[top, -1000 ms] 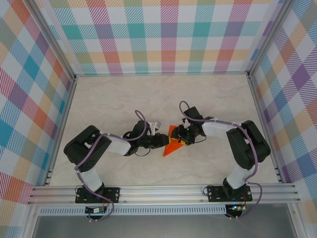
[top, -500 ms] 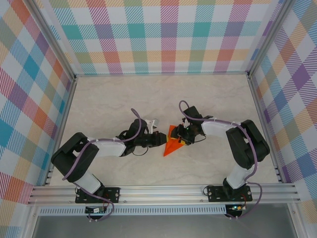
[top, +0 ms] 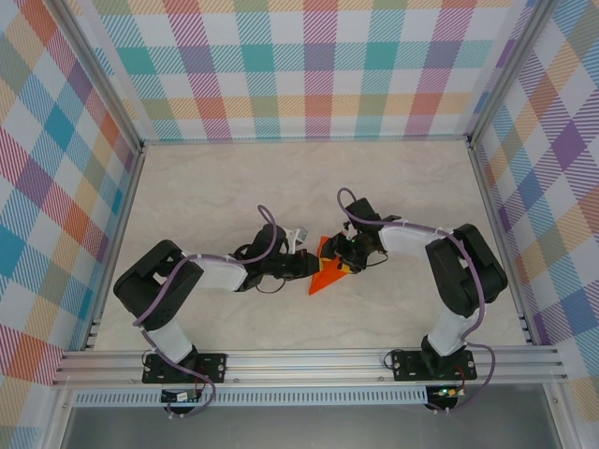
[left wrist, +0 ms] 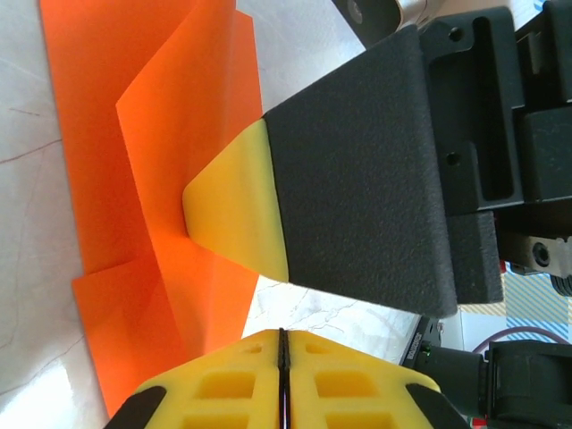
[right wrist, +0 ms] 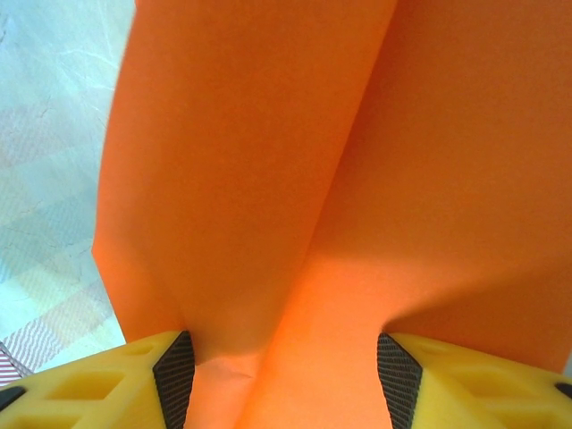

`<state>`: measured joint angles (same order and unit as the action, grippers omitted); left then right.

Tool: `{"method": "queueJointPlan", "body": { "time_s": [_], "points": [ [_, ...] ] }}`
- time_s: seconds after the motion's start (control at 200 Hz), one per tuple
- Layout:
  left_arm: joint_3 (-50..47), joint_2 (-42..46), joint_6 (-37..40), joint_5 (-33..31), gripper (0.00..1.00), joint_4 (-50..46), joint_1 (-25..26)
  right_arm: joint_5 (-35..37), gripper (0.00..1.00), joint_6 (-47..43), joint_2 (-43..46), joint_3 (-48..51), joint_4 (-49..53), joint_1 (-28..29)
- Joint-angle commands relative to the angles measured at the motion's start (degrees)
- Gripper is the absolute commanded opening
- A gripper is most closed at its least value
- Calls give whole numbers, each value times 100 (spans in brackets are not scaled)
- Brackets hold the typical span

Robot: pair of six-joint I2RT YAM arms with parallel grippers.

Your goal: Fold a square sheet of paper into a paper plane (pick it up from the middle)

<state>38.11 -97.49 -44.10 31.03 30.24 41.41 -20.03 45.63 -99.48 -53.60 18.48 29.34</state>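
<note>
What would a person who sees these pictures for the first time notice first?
The bright orange paper, folded to a point, lies in the middle of the pale table. The left tool and the right tool meet at it from either side, the left one shut. Colourful checked walls stand around the table.

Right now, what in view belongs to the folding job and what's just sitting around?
Job: orange paper, partly folded; left tool; right tool.
Just there: table; plaid walls; aluminium frame.
</note>
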Motion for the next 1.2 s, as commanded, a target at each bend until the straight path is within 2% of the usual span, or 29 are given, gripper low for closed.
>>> {"method": "queueJointPlan", "body": {
  "time_s": [0.0,1.195],
  "points": [
    [113,-150,3,82,8,49,58,476,59,-21,-271,19,436,-16],
    [77,-442,79,-290,5,-301,60,1018,57,25,-901,-317,1165,25]
  ]
}}
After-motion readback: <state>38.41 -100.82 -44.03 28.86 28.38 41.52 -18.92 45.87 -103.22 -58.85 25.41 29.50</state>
